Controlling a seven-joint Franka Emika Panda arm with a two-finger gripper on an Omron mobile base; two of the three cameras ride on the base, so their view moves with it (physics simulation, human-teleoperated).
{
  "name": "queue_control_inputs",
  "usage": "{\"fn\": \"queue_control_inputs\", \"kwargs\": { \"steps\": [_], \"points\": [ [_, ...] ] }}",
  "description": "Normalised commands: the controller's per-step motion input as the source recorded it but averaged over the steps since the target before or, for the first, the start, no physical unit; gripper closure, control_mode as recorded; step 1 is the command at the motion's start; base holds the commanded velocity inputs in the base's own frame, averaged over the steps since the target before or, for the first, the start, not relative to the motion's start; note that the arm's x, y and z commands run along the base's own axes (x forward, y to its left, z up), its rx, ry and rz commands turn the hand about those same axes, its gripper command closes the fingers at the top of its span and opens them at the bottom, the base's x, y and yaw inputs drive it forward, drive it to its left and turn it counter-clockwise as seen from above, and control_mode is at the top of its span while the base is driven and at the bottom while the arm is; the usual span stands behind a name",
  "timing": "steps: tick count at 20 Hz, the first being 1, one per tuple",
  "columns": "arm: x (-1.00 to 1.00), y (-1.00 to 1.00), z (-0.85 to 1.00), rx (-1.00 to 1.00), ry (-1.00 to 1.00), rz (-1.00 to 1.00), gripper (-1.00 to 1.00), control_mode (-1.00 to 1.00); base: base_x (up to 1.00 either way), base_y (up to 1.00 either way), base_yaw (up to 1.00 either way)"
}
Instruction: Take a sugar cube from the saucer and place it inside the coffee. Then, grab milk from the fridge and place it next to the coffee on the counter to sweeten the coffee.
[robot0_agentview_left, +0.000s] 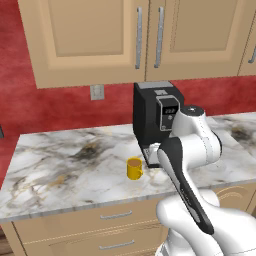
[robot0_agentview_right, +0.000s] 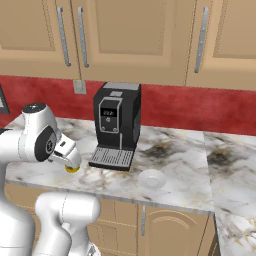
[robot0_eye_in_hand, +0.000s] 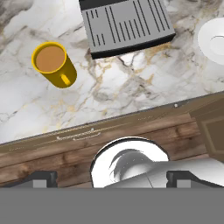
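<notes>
The coffee (robot0_agentview_left: 134, 168) is a small yellow mug of brown liquid on the marble counter (robot0_agentview_left: 60, 170), just left of the coffee machine's drip tray. In the hand view the coffee (robot0_eye_in_hand: 51, 61) lies at the upper left, handle toward the counter's front edge. A white saucer (robot0_agentview_right: 152, 178) sits right of the machine, and the saucer (robot0_eye_in_hand: 213, 39) is cut by the hand view's upper right edge; I cannot make out a sugar cube on it. My gripper (robot0_eye_in_hand: 111, 177) hangs above the counter's front edge, fingers wide apart and empty. The milk and the fridge are out of view.
A black coffee machine (robot0_agentview_left: 155, 117) stands at the back of the counter, its grated drip tray (robot0_eye_in_hand: 127, 26) pointing forward. Tan upper cabinets (robot0_agentview_right: 135, 35) hang above a red wall. Drawers with silver handles (robot0_agentview_left: 116, 216) run under the counter. My own arm (robot0_agentview_right: 45, 142) hides most of the mug in the right base view.
</notes>
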Motion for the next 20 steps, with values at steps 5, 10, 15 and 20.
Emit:
{"fn": "queue_control_inputs", "kwargs": {
  "steps": [5,10,15,20],
  "points": [
    [-0.05,-0.15,0.01,0.0,0.0,0.15,-1.0,-1.0,0.0,0.0,0.0],
    [0.0,0.04,-0.07,-0.01,0.02,0.12,-1.0,-1.0,0.0,0.0,0.0],
    [0.0,0.0,0.0,0.0,0.0,0.0,-1.0,-1.0,0.0,0.0,0.0],
    [0.0,0.0,0.0,0.0,0.0,0.0,-1.0,1.0,-0.45,0.02,-0.3]
  ]
}}
